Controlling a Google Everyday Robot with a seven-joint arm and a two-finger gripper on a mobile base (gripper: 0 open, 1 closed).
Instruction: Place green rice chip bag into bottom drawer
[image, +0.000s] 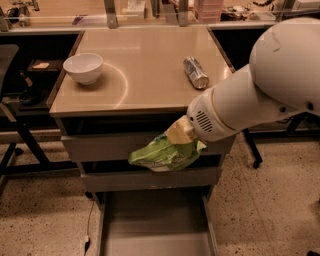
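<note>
Hanging limp just below the gripper (181, 134), which is clamped on its upper edge, the green rice chip bag (162, 155) looks light, soft, crinkly and probably slippery, with the bottom drawer (150, 235) open farther beneath.

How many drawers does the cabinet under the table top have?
3. The top drawer and middle drawer are closed; the bottom drawer is pulled open. The gripper, holding the green rice chip bag, hangs before them.
</note>
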